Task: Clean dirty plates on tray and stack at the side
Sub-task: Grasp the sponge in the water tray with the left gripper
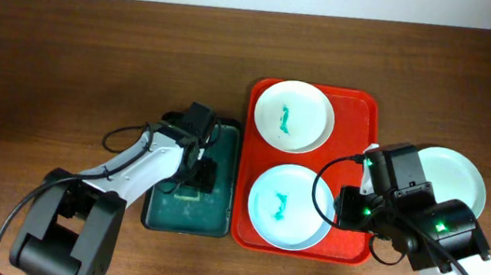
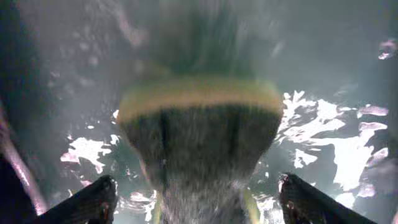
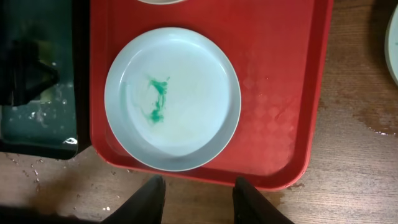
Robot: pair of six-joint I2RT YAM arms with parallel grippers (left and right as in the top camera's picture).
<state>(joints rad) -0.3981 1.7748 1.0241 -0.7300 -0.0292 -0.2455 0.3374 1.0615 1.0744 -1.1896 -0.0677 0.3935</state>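
Observation:
The red tray (image 1: 361, 110) carries a white plate (image 1: 294, 115) at the back and a pale blue plate (image 1: 284, 206) in front, each with a teal smear at its centre. A pale green plate (image 1: 455, 177) lies on the wood right of the tray, partly under my right arm. My right gripper (image 3: 199, 198) is open and empty. Its fingertips show over the wood just short of the tray's (image 3: 280, 74) rim, facing the blue plate (image 3: 172, 98). My left gripper (image 2: 199, 205) is open in the basin, its fingers (image 2: 93, 199) standing clear on both sides of a yellow-backed sponge (image 2: 199, 137).
The dark green basin (image 1: 217, 219) stands left of the tray, close against it, with water in it. Wet patches mark the wood (image 3: 373, 121) right of the tray. My right arm's body (image 1: 423, 220) covers part of the tray's right edge.

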